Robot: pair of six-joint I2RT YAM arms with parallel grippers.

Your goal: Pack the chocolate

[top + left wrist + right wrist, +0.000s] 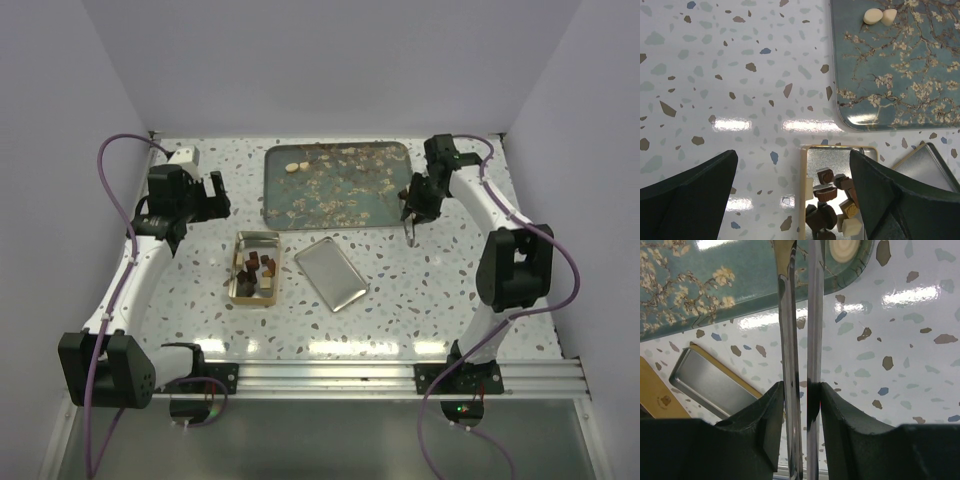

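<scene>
The glossy white terrazzo table (pixel 420 290) carries a flat, round-cornered teal tray (pixel 268 190) of slick printed metal. Nearer are a shallow gold tin (pixel 240 285) and its loose mirror-bright lid (pixel 332 273). The left gripper (pixel 793 165) hangs spread wide above the table, beyond and to the left of the tin. The right gripper (pixel 415 208) clamps thin polished steel tweezers (pixel 814 330). Their blades run close together with a narrow gap, but the tips leave the wrist view, so I cannot tell whether they pinch anything. Most of the chocolate (pixel 826 192), small blocky brown lumps, sits in the tin; three cream pieces (pixel 879 16) lie on the tray. Such rounded bits could squirt from slim steel tips, or the tweezers could twist in the clamp.
</scene>
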